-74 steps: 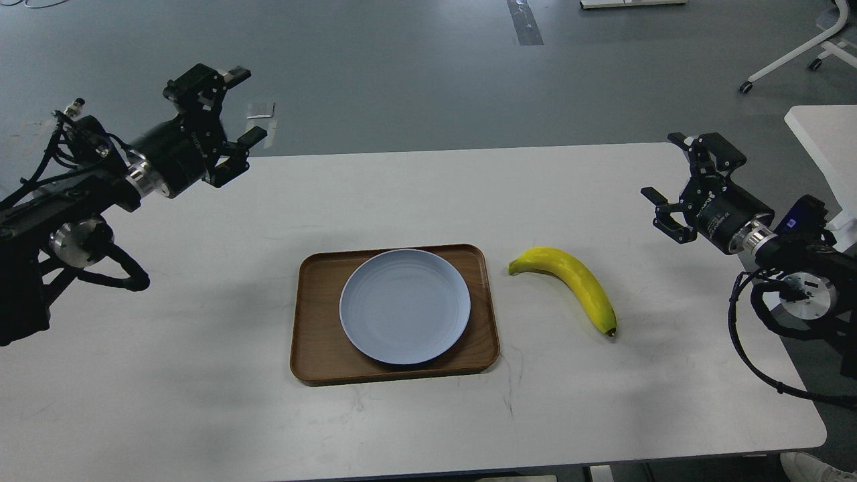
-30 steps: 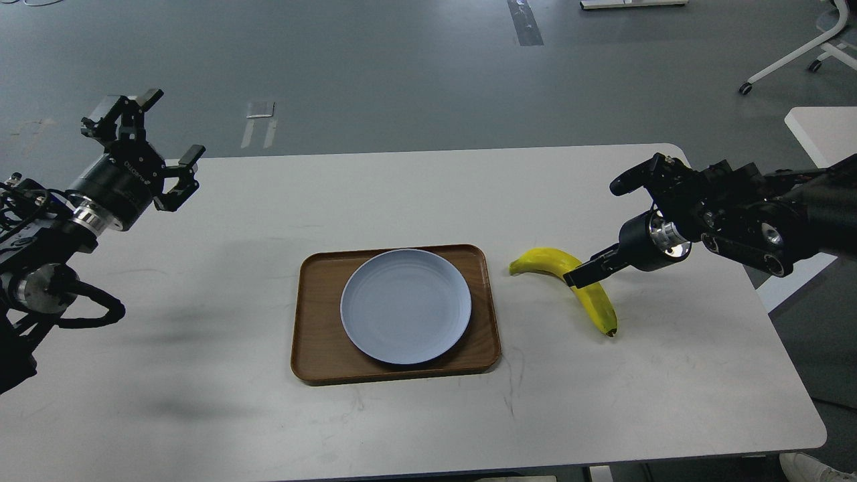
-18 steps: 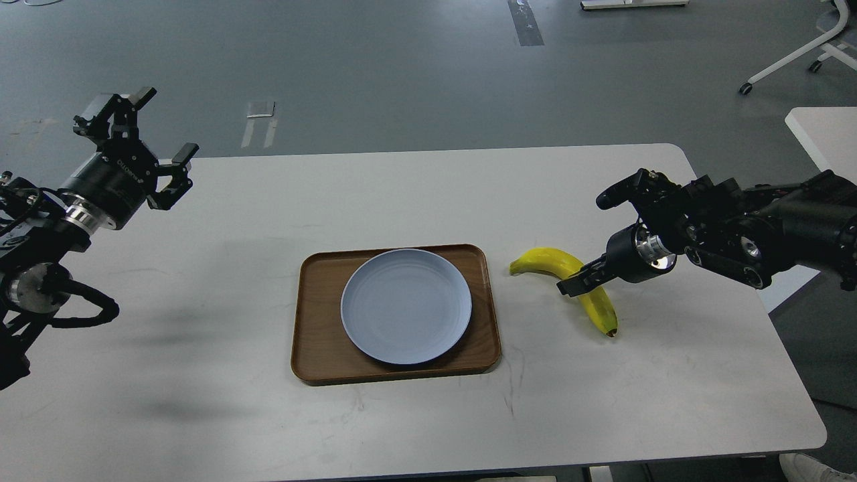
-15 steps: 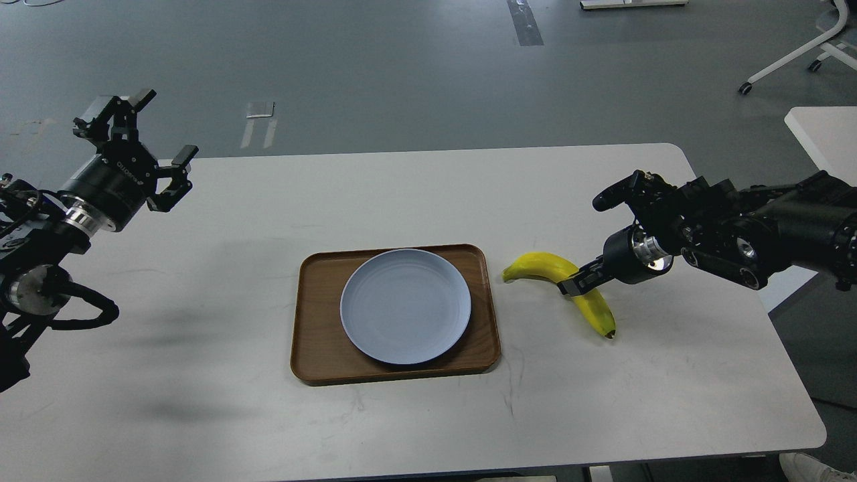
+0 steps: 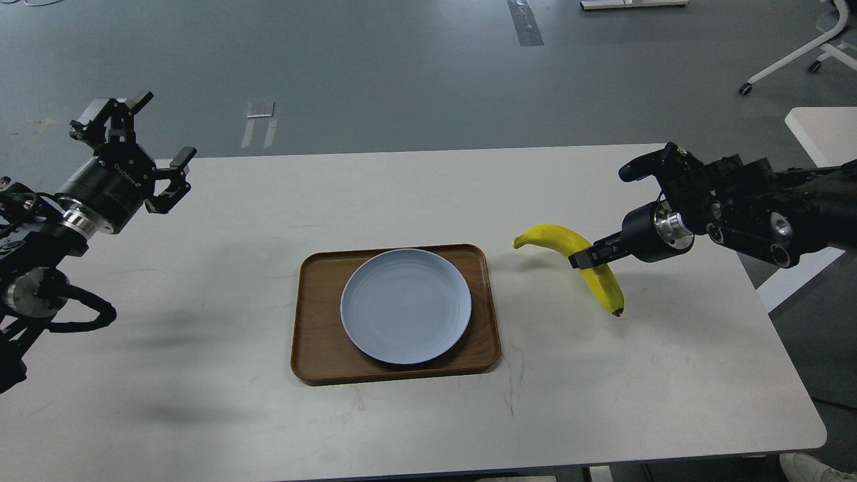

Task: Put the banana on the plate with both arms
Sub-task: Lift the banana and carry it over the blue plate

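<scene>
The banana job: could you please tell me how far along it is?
Done: the right gripper is shut on the banana, which hangs clear of the table. In hand: carrying it. Left: setting it on the empty plate in the tray. The left gripper is open, off to the side.

Yellow banana [image 5: 561, 237] in midair (dark tip down), right of blue-grey plate [image 5: 406, 306].

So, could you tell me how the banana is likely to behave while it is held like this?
The banana probably stays stiff: both ends hang free of the right gripper without drooping. Gripped near its middle, it may still pivot. Its smooth skin could slip or bruise under a hard squeeze.
</scene>
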